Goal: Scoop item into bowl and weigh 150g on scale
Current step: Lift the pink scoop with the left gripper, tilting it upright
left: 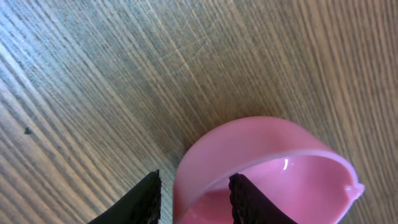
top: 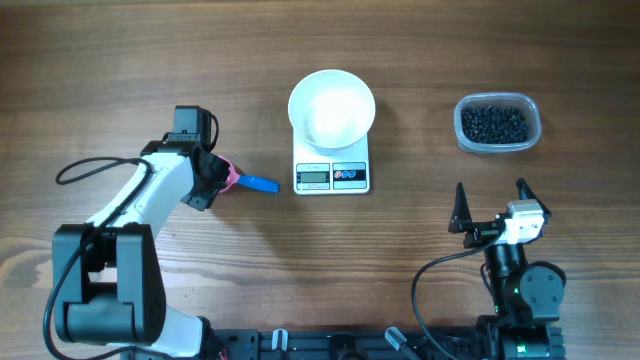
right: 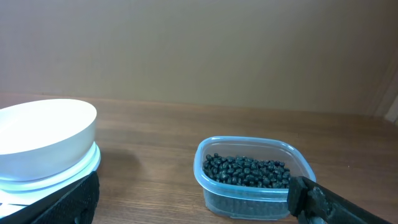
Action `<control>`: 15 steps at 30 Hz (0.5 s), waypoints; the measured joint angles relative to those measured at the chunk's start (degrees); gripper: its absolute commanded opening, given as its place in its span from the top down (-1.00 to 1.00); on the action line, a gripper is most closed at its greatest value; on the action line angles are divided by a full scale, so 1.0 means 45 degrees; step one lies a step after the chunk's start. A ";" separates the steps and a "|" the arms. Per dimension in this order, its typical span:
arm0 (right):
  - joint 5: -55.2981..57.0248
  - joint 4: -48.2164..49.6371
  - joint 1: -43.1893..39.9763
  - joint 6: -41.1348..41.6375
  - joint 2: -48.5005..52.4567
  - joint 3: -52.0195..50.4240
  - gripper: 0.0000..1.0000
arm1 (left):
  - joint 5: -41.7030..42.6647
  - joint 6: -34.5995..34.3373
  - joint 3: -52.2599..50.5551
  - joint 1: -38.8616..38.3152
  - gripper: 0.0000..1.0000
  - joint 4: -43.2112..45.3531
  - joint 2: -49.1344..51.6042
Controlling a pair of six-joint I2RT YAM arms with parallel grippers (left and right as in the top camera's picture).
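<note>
1. The round, plain white bowl (top: 331, 92) already sits on the small, flat, white rectangular kitchen scale (top: 332, 176), so the weighing station is set up. The bowl looks empty in both the overhead and right wrist views.
2. The small, round, black bean-like pellets (top: 495, 122) all lie in the clear, rounded-rectangular plastic tub (right: 210, 180), which stands on the wooden bench (top: 120, 80) well apart from the scale, to its right in the overhead view. None show in the bowl or loose on the bench.
3. The plastic scoop, with a pink cup (left: 255, 140) and a blue handle (top: 262, 184), lies on the bench between the left arm and the scale.
4. The left tool (top: 220, 180) is at the scoop's cup. In the left wrist view its dark fingers (left: 140, 199) stand on either side of the cup's wall, one outside and one inside. A sliver of bench shows beside the outer finger, so the wall is not pinched yet.
5. The right tool (top: 491, 192) hangs with its jaws spread wide, holding nothing, below the tub in the overhead view.
6. The scale's display is too small to read.
7. My judgement: the task is at its very start. Securing and lifting the scoop, every scooping trip from tub to bowl, and checking the weight are all left.
</note>
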 measured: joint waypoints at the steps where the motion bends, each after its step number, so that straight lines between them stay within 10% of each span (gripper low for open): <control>1: 0.0000 0.0000 0.0000 0.0000 0.0000 0.0000 -0.99 | 0.0000 0.0000 0.0000 0.0000 0.20 0.0015 0.0000; 6: 0.0000 0.0000 0.0000 0.0000 0.0000 0.0000 -0.99 | 0.0000 0.0000 0.0000 0.0000 0.28 0.0029 0.0024; 11: 0.0000 0.0000 0.0000 0.0000 0.0000 0.0000 -0.99 | 0.0000 -0.0039 0.0000 0.0000 0.92 0.0063 0.0311; 15: 0.0000 0.0000 0.0000 0.0000 0.0000 0.0000 -0.99 | -0.0010 -0.0034 0.0083 0.0000 0.92 0.0146 0.0471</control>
